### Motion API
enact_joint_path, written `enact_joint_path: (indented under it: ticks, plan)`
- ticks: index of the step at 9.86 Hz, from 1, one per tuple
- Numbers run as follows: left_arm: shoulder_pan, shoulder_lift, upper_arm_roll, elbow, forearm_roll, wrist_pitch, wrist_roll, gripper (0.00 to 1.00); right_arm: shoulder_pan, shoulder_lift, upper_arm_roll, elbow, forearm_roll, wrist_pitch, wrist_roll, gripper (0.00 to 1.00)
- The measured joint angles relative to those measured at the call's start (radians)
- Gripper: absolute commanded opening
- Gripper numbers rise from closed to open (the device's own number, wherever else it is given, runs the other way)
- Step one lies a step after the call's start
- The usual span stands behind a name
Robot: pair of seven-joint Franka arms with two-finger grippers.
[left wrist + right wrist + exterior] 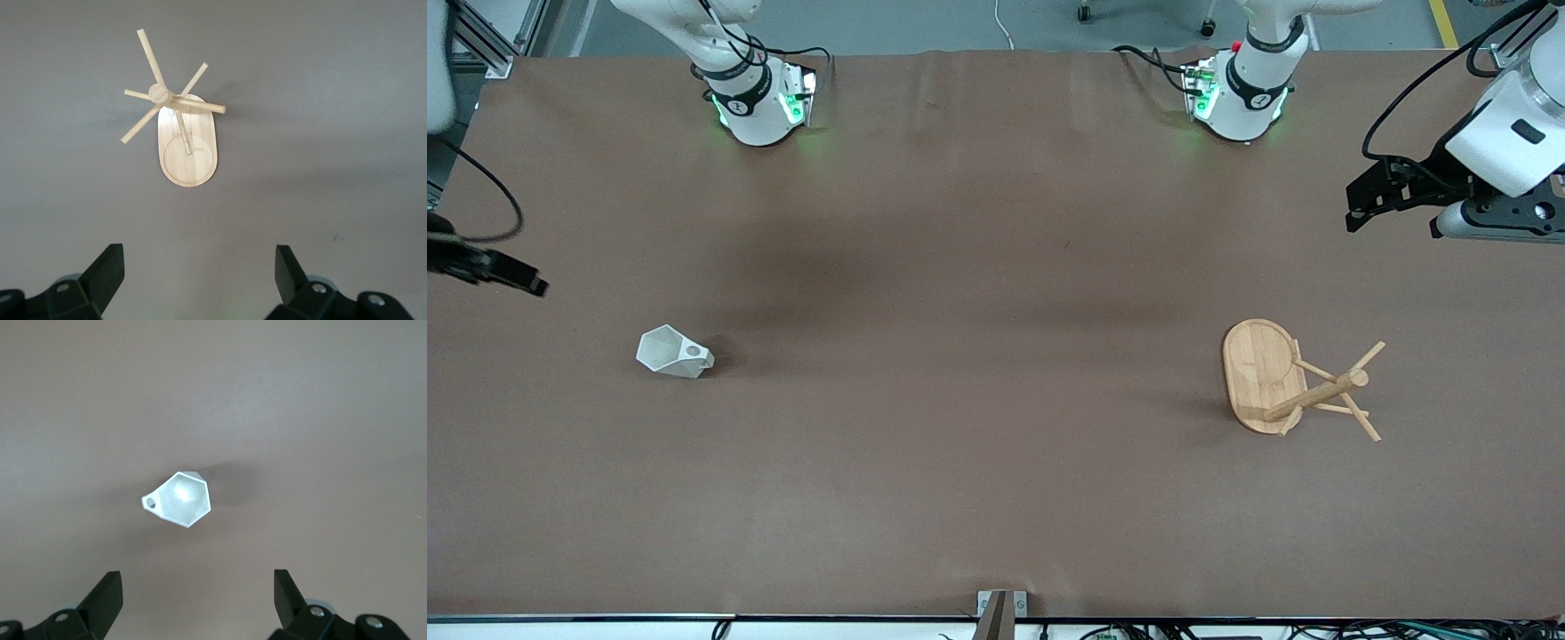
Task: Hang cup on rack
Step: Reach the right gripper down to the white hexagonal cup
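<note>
Cup (181,499) seen on surface (978,356) below wide-spread right tool (193,600), rack (183,127) below wide-spread left tool (197,280), both well apart.

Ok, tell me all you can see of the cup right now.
The cup is small, white and faceted, matte like plastic or ceramic, with a wide polygonal mouth and a blocky handle pierced by a round hole. It stands mouth up on the brown table toward the right arm's end, its handle pointing toward the rack. It looks empty. Nothing touches it but the table; the right wrist view shows it from above.
</note>
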Motion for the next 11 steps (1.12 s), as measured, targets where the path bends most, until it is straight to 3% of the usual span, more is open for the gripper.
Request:
enact_joint_path:
  ticks: [4,8,9,11]
  plan:
    - [0.000,0.001,0.000,0.001,0.000,0.000,0.000,1.00,0.001,0.165,0.003,-0.150,0.000,0.295,-0.008,1.00]
    - [0.000,0.002,0.000,0.003,0.000,0.000,0.000,1.00,-0.009,0.269,0.002,-0.280,0.000,0.604,-0.077,0.98]
    - [0.000,0.002,0.000,0.003,0.000,0.000,0.000,1.00,-0.014,0.275,0.002,-0.297,0.000,0.631,-0.089,0.93]
    - [0.000,0.002,0.000,0.003,0.000,0.000,0.000,1.00,-0.014,0.276,0.005,-0.318,0.000,0.657,-0.094,0.66]
